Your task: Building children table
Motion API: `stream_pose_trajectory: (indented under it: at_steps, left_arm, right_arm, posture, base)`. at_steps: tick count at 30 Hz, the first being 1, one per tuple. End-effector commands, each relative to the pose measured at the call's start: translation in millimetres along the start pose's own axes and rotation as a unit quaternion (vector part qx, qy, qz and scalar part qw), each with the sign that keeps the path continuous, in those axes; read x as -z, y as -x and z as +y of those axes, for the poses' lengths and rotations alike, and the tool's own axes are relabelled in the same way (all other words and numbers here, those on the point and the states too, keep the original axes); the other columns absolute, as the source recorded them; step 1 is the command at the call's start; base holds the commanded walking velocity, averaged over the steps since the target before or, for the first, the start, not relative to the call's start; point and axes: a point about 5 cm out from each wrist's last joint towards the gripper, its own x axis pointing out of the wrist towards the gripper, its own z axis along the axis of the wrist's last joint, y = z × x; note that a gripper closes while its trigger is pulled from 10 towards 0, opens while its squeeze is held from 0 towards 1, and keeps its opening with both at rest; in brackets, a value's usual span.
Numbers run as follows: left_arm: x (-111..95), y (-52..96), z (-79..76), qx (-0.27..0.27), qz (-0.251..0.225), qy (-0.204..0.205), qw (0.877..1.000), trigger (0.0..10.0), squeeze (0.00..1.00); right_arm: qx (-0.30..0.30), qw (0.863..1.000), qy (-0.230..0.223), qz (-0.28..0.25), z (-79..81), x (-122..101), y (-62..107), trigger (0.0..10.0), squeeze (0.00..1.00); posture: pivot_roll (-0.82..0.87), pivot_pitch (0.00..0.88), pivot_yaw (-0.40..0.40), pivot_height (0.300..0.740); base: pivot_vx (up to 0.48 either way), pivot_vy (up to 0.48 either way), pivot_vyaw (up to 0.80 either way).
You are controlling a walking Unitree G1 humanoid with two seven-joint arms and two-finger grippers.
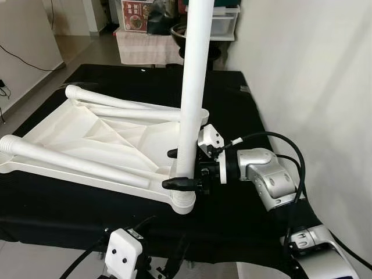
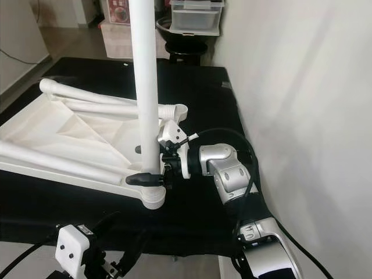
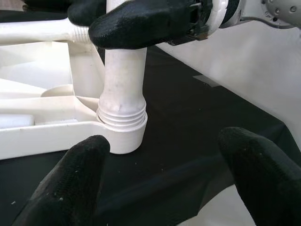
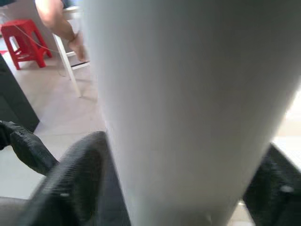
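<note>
White table leg (image 1: 193,87) upright in corner socket (image 1: 185,201) of upturned tabletop (image 1: 87,139) on black cloth (image 1: 232,104). Right gripper (image 1: 177,168) clamped around leg just above socket. Left gripper (image 3: 164,179) spread wide, empty, near socket.

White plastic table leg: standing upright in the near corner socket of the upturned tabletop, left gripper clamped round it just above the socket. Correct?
Wrong gripper. The right gripper is clamped round the white plastic table leg just above the corner socket of the upturned white tabletop, as the left eye view shows. The left gripper is open, short of the socket.
</note>
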Motion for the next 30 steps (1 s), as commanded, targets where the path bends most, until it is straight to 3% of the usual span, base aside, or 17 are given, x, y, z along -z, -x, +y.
stream_pose_trajectory:
  at_steps: [1, 8, 14, 17, 18, 20, 21, 22, 23, 26, 27, 28, 30]
  left_arm:
    - [1, 1.2, -2.8, 0.001, 0.006, 0.004, 1.000, 10.0, 0.00]
    - [0, 1.7, -2.9, 0.001, 0.006, 0.004, 1.000, 10.0, 0.00]
    - [0, 1.4, -3.3, 0.004, 0.007, 0.006, 1.000, 10.0, 0.00]
    - [0, 1.4, -3.3, 0.004, 0.007, 0.006, 1.000, 10.0, 0.00]
    - [0, 1.7, -3.2, 0.004, 0.007, 0.006, 1.000, 10.0, 0.00]
    - [0, 1.7, -3.2, 0.004, 0.007, 0.006, 1.000, 10.0, 0.00]
    - [0, 2.3, -2.6, 0.003, 0.007, 0.005, 1.000, 10.0, 0.00]
    - [0, 2.3, -2.6, 0.003, 0.007, 0.005, 1.000, 10.0, 0.00]
    - [0, 2.8, -1.2, 0.002, 0.007, 0.004, 1.000, 10.0, 0.00]
    - [0, 2.8, -1.2, 0.002, 0.007, 0.004, 1.000, 10.0, 0.00]
    - [0, 3.1, -0.2, 0.002, 0.008, 0.003, 1.000, 10.0, 0.00]
    - [0, 2.3, 0.5, 0.004, 0.008, 0.003, 1.000, 10.0, 0.00]
    - [0, 2.3, 0.5, 0.004, 0.008, 0.003, 1.000, 10.0, 0.00]
  right_arm:
    - [-0.017, 1.000, 0.005, 0.014, 2.7, 2, -9.3, 0.0, 0.00]
    - [-0.005, 1.000, -0.016, 0.022, 5.3, 18, -9.1, 0.0, 0.00]
    - [0.075, 0.996, -0.041, 0.029, 4.3, 31, 6.1, 0.0, 0.00]
    - [0.075, 0.996, -0.041, 0.029, 4.3, 31, 6.1, 0.0, 0.00]
    - [0.124, 0.991, -0.047, 0.030, 5.0, 34, 7.8, 0.0, 0.00]
    - [0.124, 0.991, -0.047, 0.030, 5.0, 34, 7.8, 0.0, 0.00]
    - [0.294, 0.952, -0.080, 0.024, 11.5, 41, 8.0, 0.0, 0.00]
    - [0.294, 0.952, -0.080, 0.024, 11.5, 41, 8.0, 0.0, 0.00]
    - [0.382, 0.918, -0.106, 0.015, 29.9, 44, 2.6, 0.0, 0.00]
    - [0.382, 0.918, -0.106, 0.015, 29.9, 44, 2.6, 0.0, 0.00]
    - [0.439, 0.889, -0.127, 0.008, 43.0, 45, 2.3, 0.0, 0.00]
    - [0.458, 0.878, -0.136, 0.002, 48.7, 46, -0.7, 0.0, 0.00]
    - [0.458, 0.878, -0.136, 0.002, 48.7, 46, -0.7, 0.0, 0.00]
  posture:
    - [0.05, 0.153, -0.067, 0.740]
    - [0.04, 0.159, -0.063, 0.740]
    - [0.02, 0.160, -0.065, 0.740]
    - [0.02, 0.160, -0.065, 0.740]
    - [0.02, 0.165, -0.070, 0.740]
    - [0.02, 0.165, -0.070, 0.740]
    - [0.02, 0.169, -0.076, 0.740]
    - [0.02, 0.169, -0.076, 0.740]
    - [0.01, 0.168, -0.057, 0.740]
    - [0.01, 0.168, -0.057, 0.740]
    - [0.01, 0.168, -0.057, 0.740]
    - [0.01, 0.148, -0.055, 0.740]
    - [0.01, 0.148, -0.055, 0.740]
  base:
    - [0.000, 0.000, 0.00]
    - [0.000, 0.000, 0.00]
    - [0.000, 0.000, 0.00]
    - [0.000, 0.000, 0.00]
    - [0.000, 0.000, 0.00]
    - [0.000, 0.000, 0.00]
    - [0.000, 0.000, 0.00]
    - [0.000, 0.000, 0.00]
    - [0.000, 0.000, 0.00]
    - [0.000, 0.000, 0.00]
    - [0.000, 0.000, 0.00]
    - [0.000, 0.000, 0.00]
    - [0.000, 0.000, 0.00]
